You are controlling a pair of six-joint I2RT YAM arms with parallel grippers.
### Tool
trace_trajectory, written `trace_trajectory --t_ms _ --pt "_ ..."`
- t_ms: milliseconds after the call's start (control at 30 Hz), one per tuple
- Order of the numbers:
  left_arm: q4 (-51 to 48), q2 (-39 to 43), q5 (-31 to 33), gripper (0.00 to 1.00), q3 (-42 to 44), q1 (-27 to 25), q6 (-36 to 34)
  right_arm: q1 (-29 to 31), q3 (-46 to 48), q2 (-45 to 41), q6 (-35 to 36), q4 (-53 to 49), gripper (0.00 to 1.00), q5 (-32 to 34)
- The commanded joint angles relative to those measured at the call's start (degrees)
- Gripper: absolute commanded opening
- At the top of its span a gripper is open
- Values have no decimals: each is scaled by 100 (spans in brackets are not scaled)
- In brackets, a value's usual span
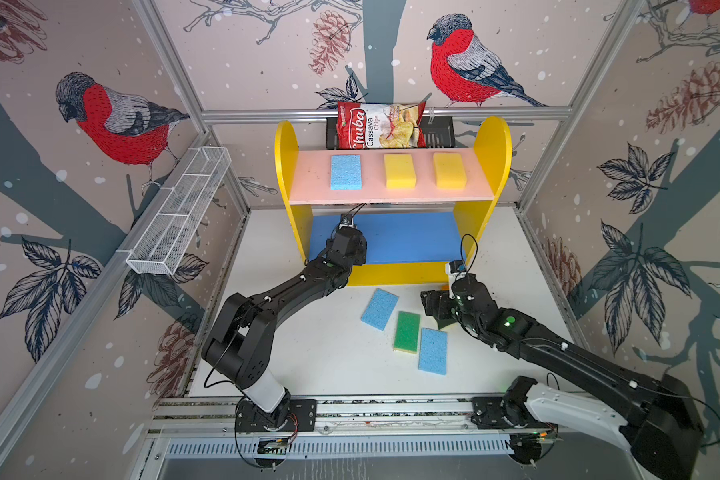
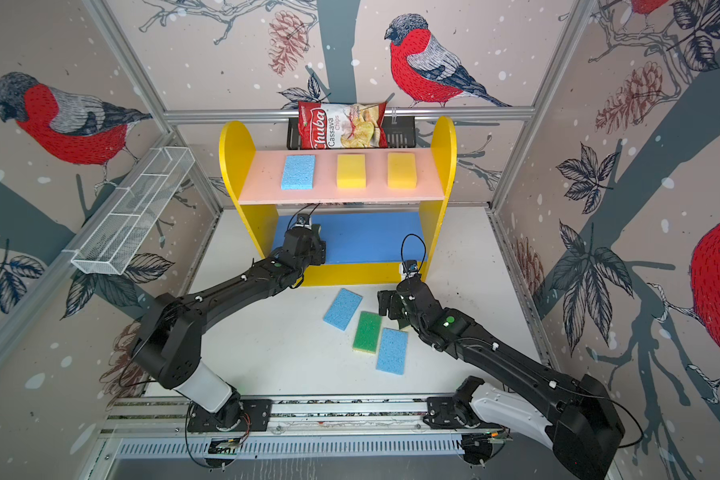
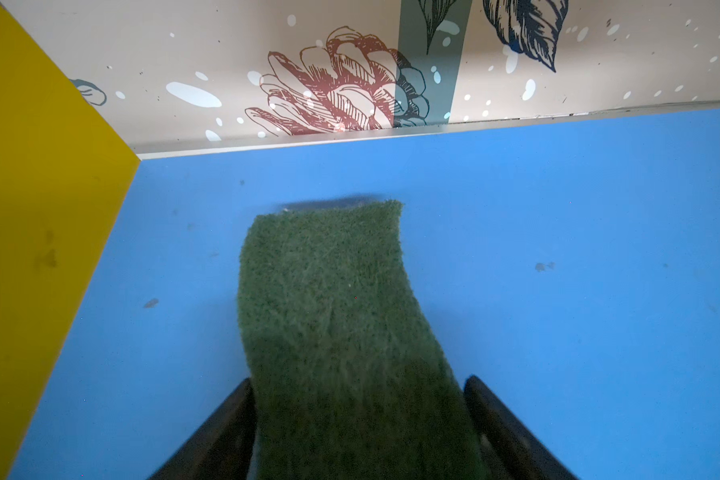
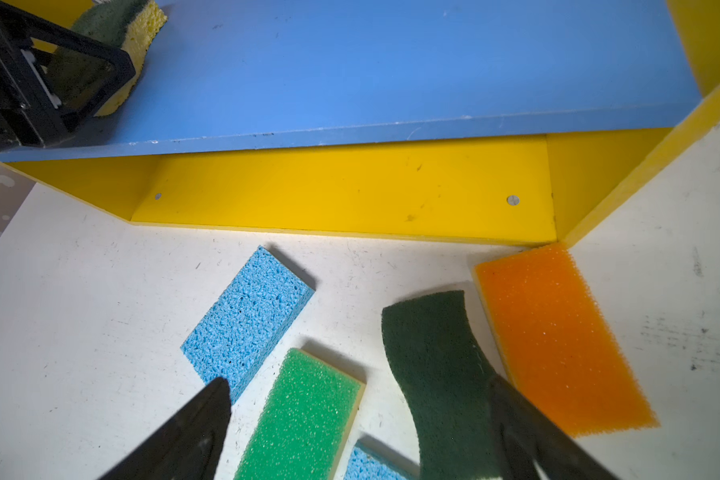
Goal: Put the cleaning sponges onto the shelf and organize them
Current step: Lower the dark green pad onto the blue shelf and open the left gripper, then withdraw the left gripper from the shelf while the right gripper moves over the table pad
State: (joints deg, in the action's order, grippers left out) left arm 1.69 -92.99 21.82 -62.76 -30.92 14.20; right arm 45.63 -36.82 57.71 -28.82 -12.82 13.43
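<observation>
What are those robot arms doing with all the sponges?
They are tidying sponges onto the yellow shelf. The left gripper reaches over the blue middle board, where a dark green sponge lies between its jaws; whether it grips is unclear. The right gripper hangs open above another dark green sponge and other loose ones on the white table. A light blue sponge and two yellow sponges sit on the pink top board.

Pink-topped yellow shelf (image 1: 285, 166), orange sponge (image 4: 558, 340), bird-print walls (image 1: 113, 120)

Chips bag (image 1: 381, 124) — "Chuba Cassava Chips"
</observation>
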Motion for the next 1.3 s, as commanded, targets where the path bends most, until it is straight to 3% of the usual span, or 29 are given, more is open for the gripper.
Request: trace_trajectory --t_ms 0,500,867,1267 --pt "-134 44 -82 78 -87 2 13 16 0 -67 -70 -54 96 117" --pt "-293 517 26 80 61 7 11 30 -7 -216 -118 -185 96 203" --pt "-335 1364 -143 79 505 7 -2 26 -16 -231 -255 -423 96 425" --pt "-416 2689 -873 79 1558 -2 26 34 224 -243 -1012 -974 96 637"
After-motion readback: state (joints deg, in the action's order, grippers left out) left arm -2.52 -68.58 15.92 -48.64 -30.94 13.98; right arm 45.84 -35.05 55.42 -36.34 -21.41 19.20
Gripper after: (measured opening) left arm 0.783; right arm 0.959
